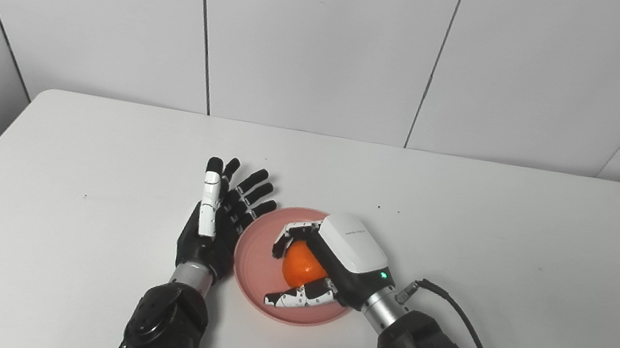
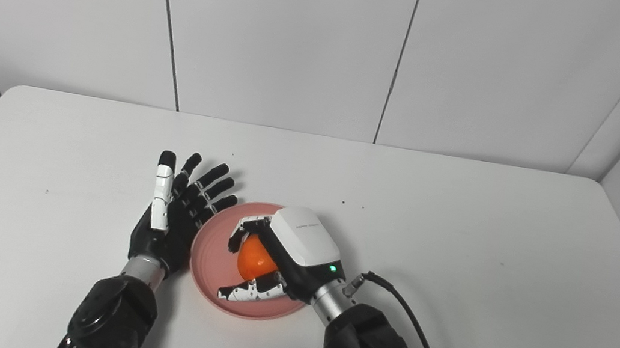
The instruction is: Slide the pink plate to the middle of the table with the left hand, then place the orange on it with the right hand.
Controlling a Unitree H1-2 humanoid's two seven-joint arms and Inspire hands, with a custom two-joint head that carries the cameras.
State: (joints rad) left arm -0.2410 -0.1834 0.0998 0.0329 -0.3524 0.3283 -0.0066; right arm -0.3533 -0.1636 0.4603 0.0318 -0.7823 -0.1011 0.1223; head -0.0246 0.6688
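Note:
The pink plate lies on the white table near the front, about at its middle. Over the plate my right hand is shut on the orange, fingers and thumb wrapped around it; whether the fruit touches the plate is hidden by the hand. My left hand stands open just left of the plate's rim, fingers spread and pointing away from me, holding nothing. In the right eye view the orange shows the same way inside the right hand.
A black cable loops from the right wrist over the table. Grey wall panels close the far side and both flanks. A few dark specks dot the tabletop beyond the plate.

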